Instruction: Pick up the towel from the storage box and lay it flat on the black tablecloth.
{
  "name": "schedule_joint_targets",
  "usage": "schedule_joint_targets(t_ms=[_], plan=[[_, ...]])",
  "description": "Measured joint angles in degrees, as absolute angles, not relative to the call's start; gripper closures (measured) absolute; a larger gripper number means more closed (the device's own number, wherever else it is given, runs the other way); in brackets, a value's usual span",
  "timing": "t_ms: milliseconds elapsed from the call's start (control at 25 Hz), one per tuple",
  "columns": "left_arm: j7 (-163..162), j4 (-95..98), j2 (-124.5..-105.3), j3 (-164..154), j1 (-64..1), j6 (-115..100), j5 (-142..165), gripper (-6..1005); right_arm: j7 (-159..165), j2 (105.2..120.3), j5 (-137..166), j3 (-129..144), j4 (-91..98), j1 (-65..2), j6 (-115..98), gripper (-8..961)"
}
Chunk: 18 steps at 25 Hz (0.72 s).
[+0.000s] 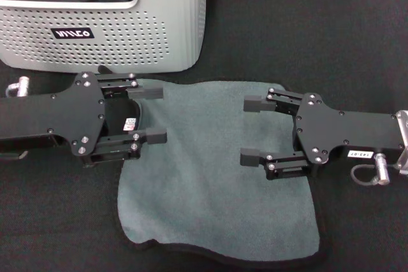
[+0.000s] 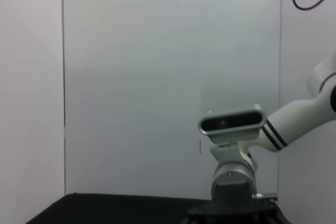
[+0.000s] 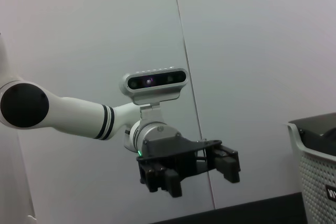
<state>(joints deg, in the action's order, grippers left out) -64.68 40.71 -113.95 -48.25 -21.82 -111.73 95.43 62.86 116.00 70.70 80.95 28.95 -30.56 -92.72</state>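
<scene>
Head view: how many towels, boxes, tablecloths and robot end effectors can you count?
Towel: 1
Storage box: 1
Black tablecloth: 1
End effectors: 2, the left end effector and the right end effector, both open above the towel
Total: 5

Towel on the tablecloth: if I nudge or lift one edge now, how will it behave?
The towel will probably flop: its near edge already curves and ripples rather than lying straight. Pushed, it would likely bunch instead of sliding, since fluffy pile sits on the felt-like tablecloth. It looks light. The left end effector and right end effector are over it, both open.
</scene>
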Motion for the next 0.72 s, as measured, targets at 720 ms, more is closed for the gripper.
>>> schedule_joint_targets(t_ms=[720], plan=[[-64.43,39.9,-114.16,-48.07,-21.98,-110.96,95.75,392,62.47,116.07,70.47,80.94,28.21,-30.74,-92.24,76]])
